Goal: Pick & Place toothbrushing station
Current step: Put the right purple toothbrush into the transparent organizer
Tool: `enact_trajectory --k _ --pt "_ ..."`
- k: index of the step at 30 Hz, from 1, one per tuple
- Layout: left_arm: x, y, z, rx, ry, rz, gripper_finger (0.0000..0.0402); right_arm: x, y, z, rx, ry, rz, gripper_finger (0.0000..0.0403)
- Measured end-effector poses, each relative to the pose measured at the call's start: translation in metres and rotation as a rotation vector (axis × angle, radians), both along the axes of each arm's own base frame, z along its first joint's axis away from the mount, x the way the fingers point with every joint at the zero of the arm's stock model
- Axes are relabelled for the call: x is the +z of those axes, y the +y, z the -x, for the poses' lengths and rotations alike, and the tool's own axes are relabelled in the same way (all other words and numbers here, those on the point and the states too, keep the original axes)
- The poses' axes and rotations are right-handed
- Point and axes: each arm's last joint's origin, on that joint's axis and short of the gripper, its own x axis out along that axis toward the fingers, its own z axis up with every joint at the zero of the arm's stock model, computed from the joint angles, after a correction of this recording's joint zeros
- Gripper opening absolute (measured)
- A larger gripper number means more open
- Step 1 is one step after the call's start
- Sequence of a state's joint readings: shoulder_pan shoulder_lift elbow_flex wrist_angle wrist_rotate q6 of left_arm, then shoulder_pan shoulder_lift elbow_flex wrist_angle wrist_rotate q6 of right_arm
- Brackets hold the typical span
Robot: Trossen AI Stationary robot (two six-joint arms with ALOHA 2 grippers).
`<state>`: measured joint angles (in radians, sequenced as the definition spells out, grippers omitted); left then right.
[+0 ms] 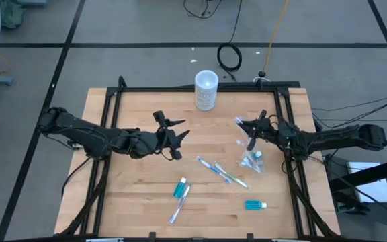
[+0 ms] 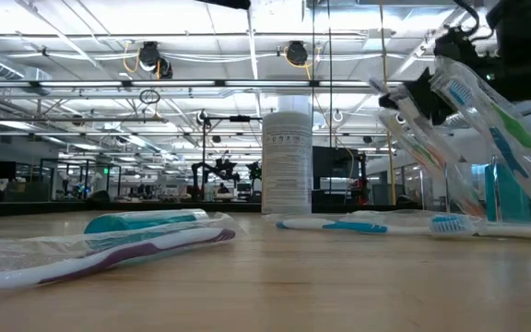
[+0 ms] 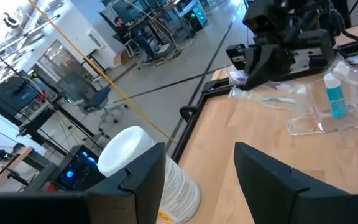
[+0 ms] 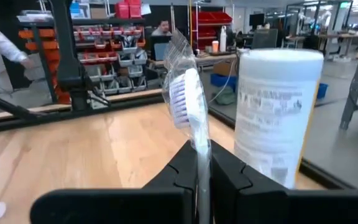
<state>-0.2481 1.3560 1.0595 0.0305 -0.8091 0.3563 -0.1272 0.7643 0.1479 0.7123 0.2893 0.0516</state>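
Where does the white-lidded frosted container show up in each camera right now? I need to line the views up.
High view: frosted container stands at the table's far edge, middle, between the arms.
Low view: upright at centre, behind the lying toothbrushes.
Left wrist view: low in the picture, partly behind the left hand's fingers.
Right wrist view: large on the picture's right, beside the toothbrush in the right hand.
Shared landmark: the wooden table.

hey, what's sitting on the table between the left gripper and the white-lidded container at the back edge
Nothing: in the high view only bare wood separates the open left gripper from the white-lidded container. The left wrist view agrees, showing the container just past the fingers.
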Motion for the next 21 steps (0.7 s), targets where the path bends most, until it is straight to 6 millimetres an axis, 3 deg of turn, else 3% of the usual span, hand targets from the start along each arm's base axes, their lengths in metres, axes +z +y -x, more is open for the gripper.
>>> enact_trajectory --k 3,6,11,16,21 --pt "0.0 0.0 0.0 0.001 -0.005 0.009 0.0194 -0.01 0.001 0.008 -0.008 -0.068 -0.034 0.0011" --pt "0.0 0.0 0.0 0.003 -0.008 0.015 0.0193 0.003 -0.001 0.012 -0.068 -0.225 -0.04 0.0011" --pt "0.0 0.0 0.0 0.002 -0.009 0.013 0.0193 0.0 0.003 0.008 0.069 -0.173 0.018 0.0011" --pt "0.001 0.0 0.0 0.002 -0.017 0.016 0.0194 -0.01 0.001 0.006 0.0 -0.09 -0.011 0.0016" --pt "0.001 0.0 0.0 0.002 -0.017 0.016 0.0199 -0.012 0.001 0.006 0.001 -0.069 -0.025 0.0054"
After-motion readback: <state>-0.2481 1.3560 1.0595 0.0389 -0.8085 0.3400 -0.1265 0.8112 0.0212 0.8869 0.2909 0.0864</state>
